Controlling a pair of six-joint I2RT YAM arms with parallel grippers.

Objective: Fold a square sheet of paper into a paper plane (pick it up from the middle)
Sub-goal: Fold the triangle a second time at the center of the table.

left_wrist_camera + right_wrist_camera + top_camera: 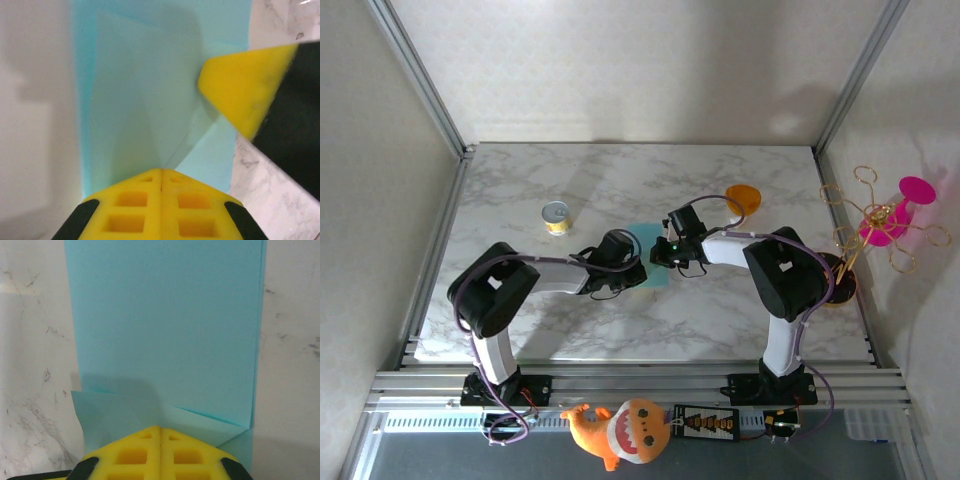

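Both pincers are shut: the left pincer (161, 171) rests its tips on a lifted flap of the blue paper (130, 95), the right pincer (160, 428) on a turned-over edge. The sheet lies in the middle of the table (620, 185), its early folds begun. Next, I judge, the flap needs pressing flat without shifting the sheet.

The table (620, 180) has a white top with grey lines, like marble. A blue sheet of paper (647, 242) lies flat on it, right under the tips of the left pincer (640, 270) and the right pincer (662, 256). Part of the paper is folded over. A small yellow can (557, 217) stands farther back, off to the left of the left pincer. An orange cup (744, 198) sits farther back, to the right of the right pincer. A gold wire stand (845, 270) is at the table's edge, well to the right of that pincer.
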